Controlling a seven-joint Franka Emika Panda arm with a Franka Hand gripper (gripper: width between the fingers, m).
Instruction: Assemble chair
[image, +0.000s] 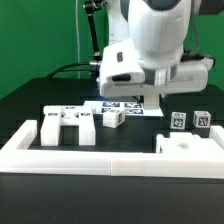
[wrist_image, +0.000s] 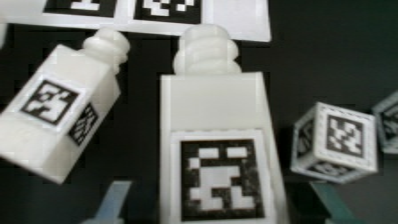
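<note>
A white tagged chair post (wrist_image: 214, 110) sits clamped between the half-open fingers (wrist_image: 205, 208), its rounded peg pointing away from them toward the marker board (wrist_image: 151, 12), with a second post (wrist_image: 71, 100) just beside one finger and a small tagged block (wrist_image: 338, 140) near the other, all over the dark counter (wrist_image: 329, 65).

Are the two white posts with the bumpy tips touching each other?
Apart. The wrist view shows a dark strip of table running between the tilted post and the straight post along their whole sides.
</note>
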